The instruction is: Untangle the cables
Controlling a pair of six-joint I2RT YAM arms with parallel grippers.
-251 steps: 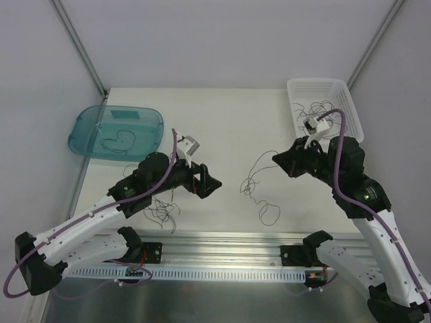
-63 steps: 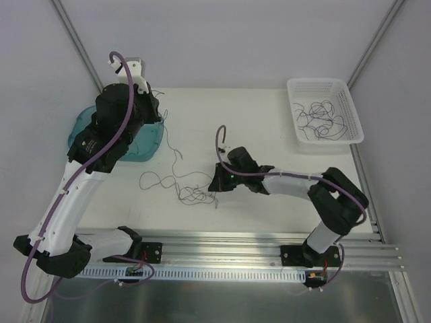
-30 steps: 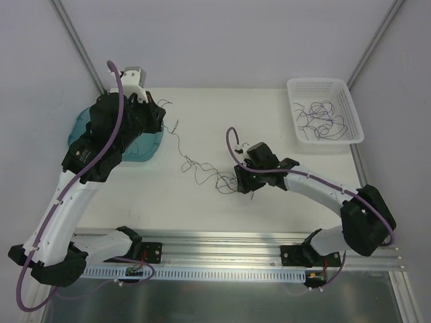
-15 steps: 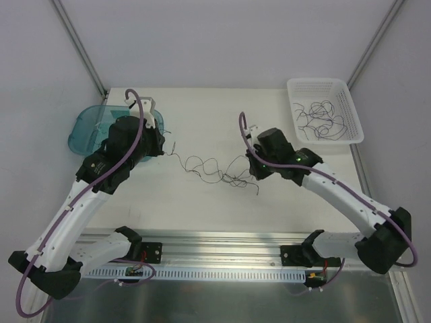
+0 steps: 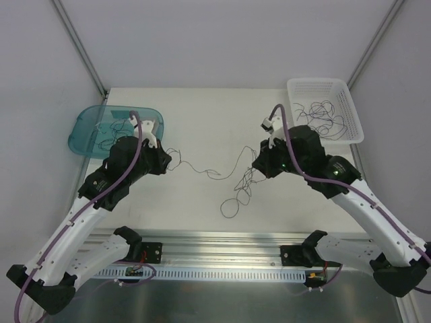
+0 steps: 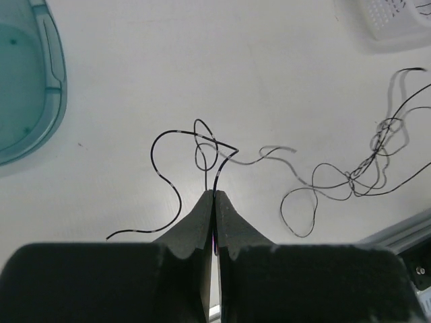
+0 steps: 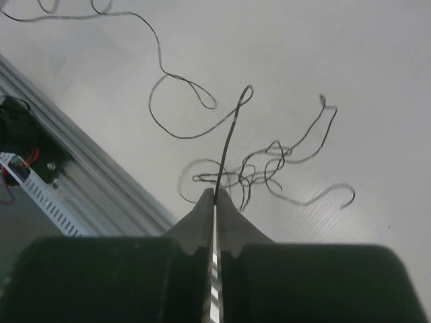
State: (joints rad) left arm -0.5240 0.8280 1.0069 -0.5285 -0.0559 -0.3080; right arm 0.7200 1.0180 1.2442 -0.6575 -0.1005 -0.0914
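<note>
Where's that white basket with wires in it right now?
In the top view, the white basket sits at the table's far right corner, cables inside it, just beyond the right arm.

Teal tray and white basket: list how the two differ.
The teal tray is translucent, smooth-walled and round-cornered; the white basket is opaque, with perforated walls and squarer corners. The teal tray sits at the far left of the table; the white basket sits at its far right corner. Both hold loose, thin dark cables.
</note>
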